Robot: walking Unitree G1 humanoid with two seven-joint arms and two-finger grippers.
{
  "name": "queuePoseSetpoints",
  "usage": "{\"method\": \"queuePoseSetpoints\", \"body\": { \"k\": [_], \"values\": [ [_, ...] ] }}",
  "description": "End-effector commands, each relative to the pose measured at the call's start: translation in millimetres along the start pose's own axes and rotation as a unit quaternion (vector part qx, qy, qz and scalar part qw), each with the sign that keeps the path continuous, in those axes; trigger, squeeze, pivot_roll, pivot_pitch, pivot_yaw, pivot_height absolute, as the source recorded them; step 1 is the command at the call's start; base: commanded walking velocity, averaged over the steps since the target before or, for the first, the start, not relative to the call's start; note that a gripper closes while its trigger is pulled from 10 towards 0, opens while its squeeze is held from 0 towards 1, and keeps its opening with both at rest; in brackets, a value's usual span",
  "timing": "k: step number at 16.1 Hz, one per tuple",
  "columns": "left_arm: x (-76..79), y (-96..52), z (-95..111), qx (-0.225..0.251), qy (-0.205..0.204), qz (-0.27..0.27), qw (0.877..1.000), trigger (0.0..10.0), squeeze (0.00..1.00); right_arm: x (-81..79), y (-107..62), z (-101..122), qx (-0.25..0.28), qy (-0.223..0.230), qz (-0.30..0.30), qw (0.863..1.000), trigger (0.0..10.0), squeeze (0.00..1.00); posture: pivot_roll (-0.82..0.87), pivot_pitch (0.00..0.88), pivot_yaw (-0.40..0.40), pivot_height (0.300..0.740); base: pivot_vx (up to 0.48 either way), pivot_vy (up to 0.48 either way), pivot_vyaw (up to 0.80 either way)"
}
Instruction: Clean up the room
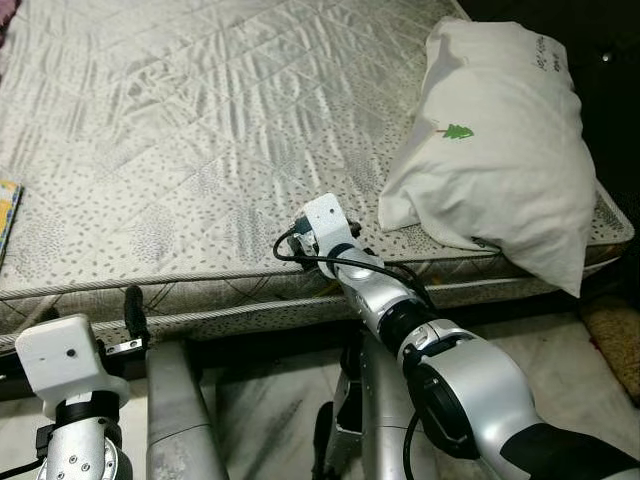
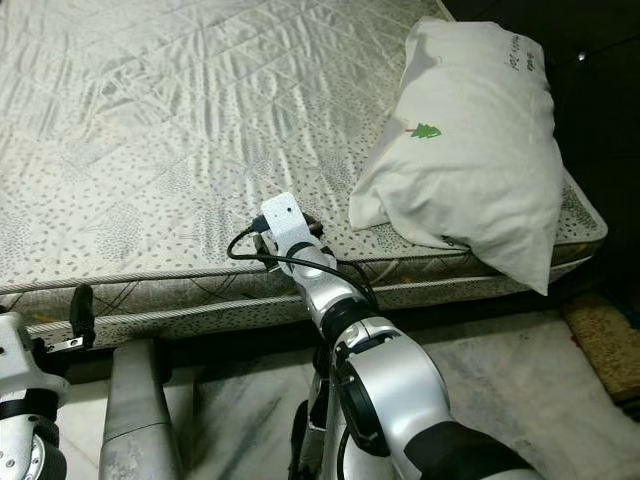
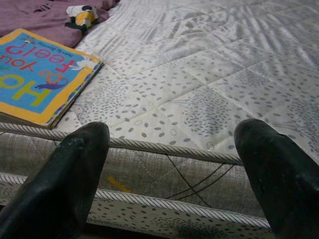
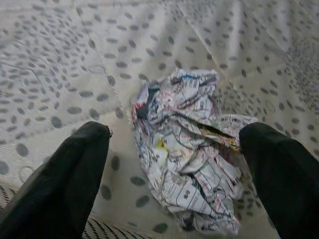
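1. So the robot's standing at the side of a bed with a pale grey quilted mattress point(image 1: 200, 120), dotted leaf pattern all over and rope piping along the edge.
2. The right gripper point(image 4: 174, 144) is out over the near edge of the mattress, fingers spread wide, with a crumpled ball of printed newspaper point(image 4: 187, 149) lying on the mattress between the two fingertips. One black finger point(image 4: 65, 174) sits off to one side of the paper, the other on the opposite side, and I can't say for sure that either one is touching it.
3. From the head camera the right arm's white wrist block point(image 1: 325, 228) hides the paper wad, just beside the lower corner of the pillow.
4. That white stuffed pillow with a small green tree print point(image 1: 490, 140) lies at the right end of the mattress, its near corner drooping over the edge.
5. The left gripper point(image 3: 174, 164) hangs low at the mattress's side, fingers wide apart with nothing in them.
6. A yellow-edged blue children's board book point(image 3: 40, 74) rests on the mattress to the left, near a purple cloth point(image 3: 45, 17) and a small toy point(image 3: 82, 15) that I can't make out.
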State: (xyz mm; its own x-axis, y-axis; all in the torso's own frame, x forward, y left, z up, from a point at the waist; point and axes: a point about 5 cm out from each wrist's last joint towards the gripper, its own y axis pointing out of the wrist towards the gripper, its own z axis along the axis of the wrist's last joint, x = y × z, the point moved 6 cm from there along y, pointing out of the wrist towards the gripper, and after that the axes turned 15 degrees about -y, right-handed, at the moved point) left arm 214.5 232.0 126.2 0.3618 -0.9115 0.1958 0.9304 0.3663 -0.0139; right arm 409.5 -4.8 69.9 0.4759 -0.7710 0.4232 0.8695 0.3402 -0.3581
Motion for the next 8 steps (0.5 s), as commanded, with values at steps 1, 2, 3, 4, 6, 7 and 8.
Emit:
{"method": "queuePoseSetpoints", "body": {
  "k": [1, 2, 3, 4, 6, 7, 8],
  "values": [
    [2.1, -2.4, 1, 0.002, -0.001, 0.000, 1.000, 10.0, 0.00, -9.9, -1.3, -14, -0.032, 0.020, 0.005, 0.999, 0.0, 0.00, 0.28, 0.174, -0.195, 0.522, 0.000, 0.000, 0.00],
    [3.0, -2.4, 0, 0.002, -0.002, 0.001, 1.000, 10.0, 0.00, -10.9, -2.2, -20, -0.045, 0.027, 0.002, 0.999, 0.0, 0.00, 0.28, 0.175, -0.199, 0.522, 0.000, 0.000, 0.00],
    [3.8, -1.7, 0, 0.002, -0.003, 0.001, 1.000, 10.0, 0.00, -11.3, -2.7, -23, -0.050, 0.025, 0.002, 0.998, 0.0, 0.00, 0.28, 0.175, -0.201, 0.522, 0.000, 0.000, 0.00],
    [4.5, -0.9, 0, 0.002, -0.004, 0.001, 1.000, 10.0, 0.00, -12.0, -3.2, -26, -0.056, 0.026, 0.001, 0.998, 0.0, 0.00, 0.28, 0.175, -0.203, 0.522, 0.000, 0.000, 0.00],
    [5.2, 0.1, -1, 0.003, -0.006, 0.002, 1.000, 10.0, 0.00, -13.3, -3.7, -29, -0.061, 0.025, 0.003, 0.998, 0.0, 0.00, 0.27, 0.174, -0.207, 0.522, 0.000, 0.000, 0.00],
    [5.4, 0.4, -1, 0.003, -0.006, 0.002, 1.000, 10.0, 0.00, -14.1, -3.9, -30, -0.062, 0.024, 0.004, 0.998, 0.0, 0.00, 0.27, 0.174, -0.208, 0.522, 0.000, 0.000, 0.00],
    [5.6, 0.6, -1, 0.003, -0.007, 0.003, 1.000, 10.0, 0.00, -16.1, -4.0, -30, -0.062, 0.023, 0.008, 0.998, 0.0, 0.00, 0.27, 0.173, -0.210, 0.522, 0.000, 0.000, 0.00]
  ]
}}
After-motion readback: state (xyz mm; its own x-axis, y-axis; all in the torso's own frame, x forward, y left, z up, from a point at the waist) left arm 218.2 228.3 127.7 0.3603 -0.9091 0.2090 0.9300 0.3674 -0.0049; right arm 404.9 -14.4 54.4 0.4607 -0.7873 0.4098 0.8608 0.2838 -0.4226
